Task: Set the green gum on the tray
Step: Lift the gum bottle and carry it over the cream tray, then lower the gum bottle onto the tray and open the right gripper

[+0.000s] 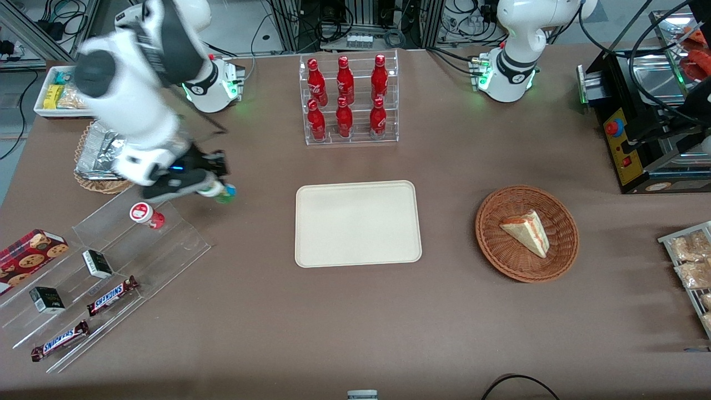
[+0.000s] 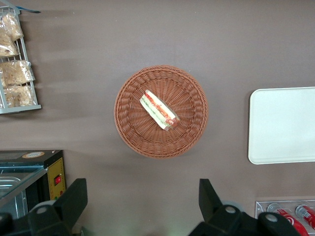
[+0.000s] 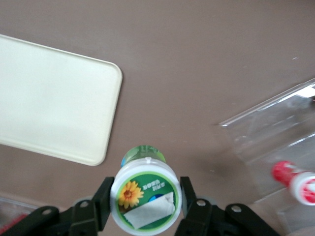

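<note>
The big flat cream tray with rounded corners sits on the brown table with nothing on it. A round woven brown basket toward the parked arm's end holds a wedge of sandwich. A clear plastic rack at about 12 o'clock from the tray holds six red bottles. A clear stepped shelf toward the working arm's end holds a small red bottle with a red and white lid, two little dark boxes and two chocolate bars.

The gripper hangs above the table, at about 10 o'clock from the tray and well apart from it. Its two black fingers are squeezed on the small green gum bottle with a white lid. The white arm leans over the shelf.
</note>
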Controlling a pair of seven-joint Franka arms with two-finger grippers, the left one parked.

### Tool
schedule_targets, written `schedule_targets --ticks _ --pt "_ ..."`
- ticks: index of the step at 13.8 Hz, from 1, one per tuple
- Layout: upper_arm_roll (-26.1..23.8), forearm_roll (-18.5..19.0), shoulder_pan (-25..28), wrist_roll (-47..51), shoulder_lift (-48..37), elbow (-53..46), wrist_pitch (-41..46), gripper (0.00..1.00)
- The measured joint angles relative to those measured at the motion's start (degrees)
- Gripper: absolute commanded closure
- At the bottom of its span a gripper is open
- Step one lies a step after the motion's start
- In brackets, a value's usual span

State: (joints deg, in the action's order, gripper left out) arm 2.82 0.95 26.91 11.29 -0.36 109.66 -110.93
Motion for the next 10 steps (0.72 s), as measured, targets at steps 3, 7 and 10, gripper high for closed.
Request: schedule_targets --ticks 3,7,10 --pt "-0.2 1.5 7.4 13.8 7.7 -5.0 -1.0 1.00" --pt "-0.2 1.5 12.7 26.0 16.6 -10.0 -5.9 1.00" --pt "-0.2 1.5 15.2 31.0 22.4 -11.1 -11.3 1.00"
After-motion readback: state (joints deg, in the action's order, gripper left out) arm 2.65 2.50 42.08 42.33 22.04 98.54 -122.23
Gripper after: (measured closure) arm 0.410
